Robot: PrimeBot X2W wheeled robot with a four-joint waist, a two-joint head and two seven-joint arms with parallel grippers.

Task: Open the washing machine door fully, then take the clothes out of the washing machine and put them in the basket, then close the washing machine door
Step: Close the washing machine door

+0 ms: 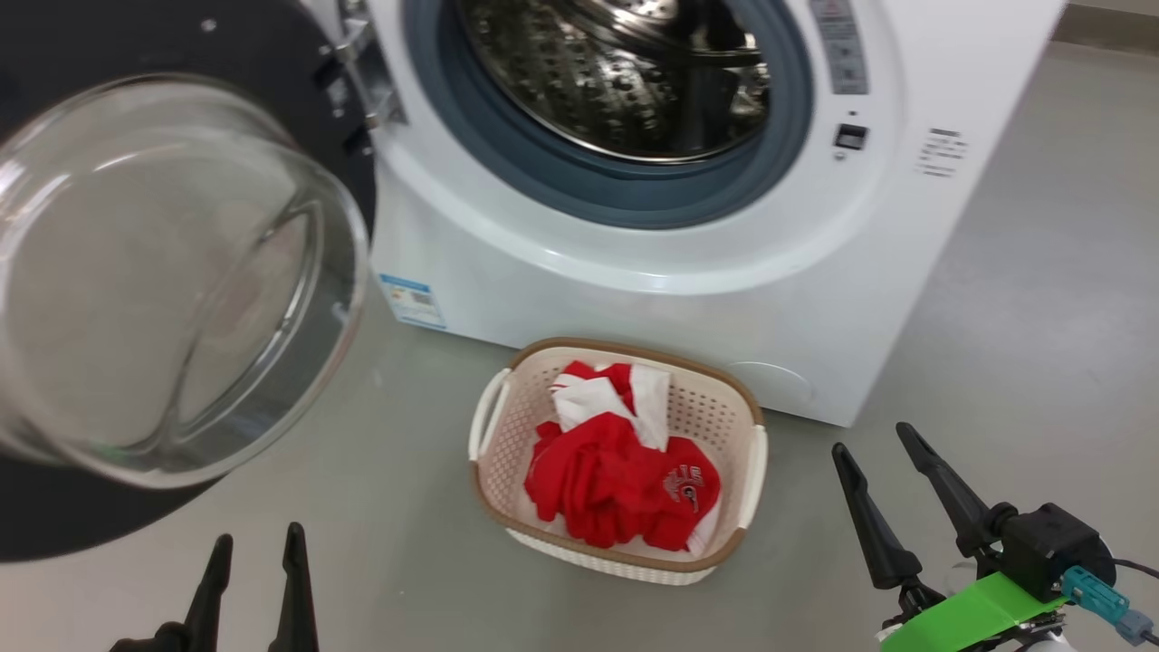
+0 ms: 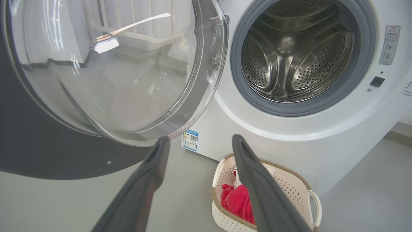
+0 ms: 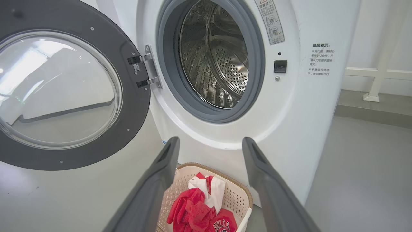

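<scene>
While left tool (image 1: 258, 534) and right tool (image 1: 872, 438) gape empty, clothes (image 1: 616, 480) lie in the basket (image 1: 702, 412).

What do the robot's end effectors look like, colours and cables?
The left end effector and right end effector each have two long, tapered dark fingers. Behind the right one sit a black block, bright green bracket, teal connector and thin dark cable.

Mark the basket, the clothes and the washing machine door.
basket (image 1: 634, 349): head view, far brown rim.
clothes (image 1: 616, 480): head view, middle of the red fabric.
washing machine door (image 3: 135, 106): right wrist view, black rim below the hinge.
</scene>
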